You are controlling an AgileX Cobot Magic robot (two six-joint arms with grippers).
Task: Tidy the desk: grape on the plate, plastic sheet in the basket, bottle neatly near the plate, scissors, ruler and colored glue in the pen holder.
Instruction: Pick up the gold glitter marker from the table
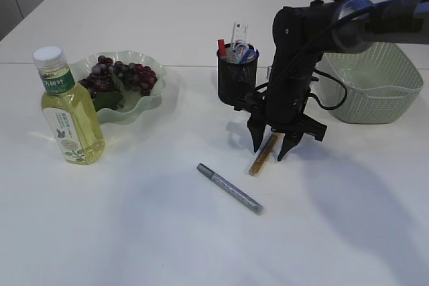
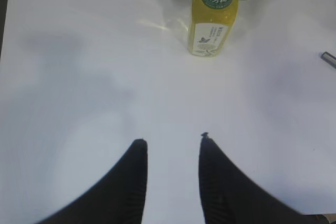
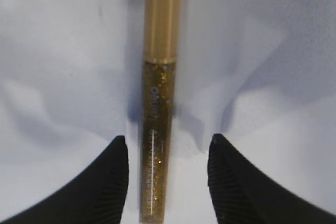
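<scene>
My right gripper (image 1: pixel 269 152) points down at the table, open, straddling a gold glitter glue (image 1: pixel 257 165). In the right wrist view the gold glue (image 3: pixel 157 103) lies lengthwise between the fingers of that gripper (image 3: pixel 168 138), nearer the left one, with neither touching it. A silver glitter glue (image 1: pixel 230 189) lies on the table in front. The pen holder (image 1: pixel 236 78) holds scissors (image 1: pixel 248 53), a ruler (image 1: pixel 239 33) and a red glue (image 1: pixel 221 47). Grapes (image 1: pixel 120 75) sit on the green plate (image 1: pixel 151 65), the yellow bottle (image 1: pixel 69 115) upright beside it. My left gripper (image 2: pixel 171 140) hangs open over bare table, facing the bottle (image 2: pixel 212 19). I cannot make out the plastic sheet.
A pale green basket (image 1: pixel 372 92) stands at the right behind my right arm. The pen holder is just left of that arm. The tip of the silver glue (image 2: pixel 328 59) shows at the right edge of the left wrist view.
</scene>
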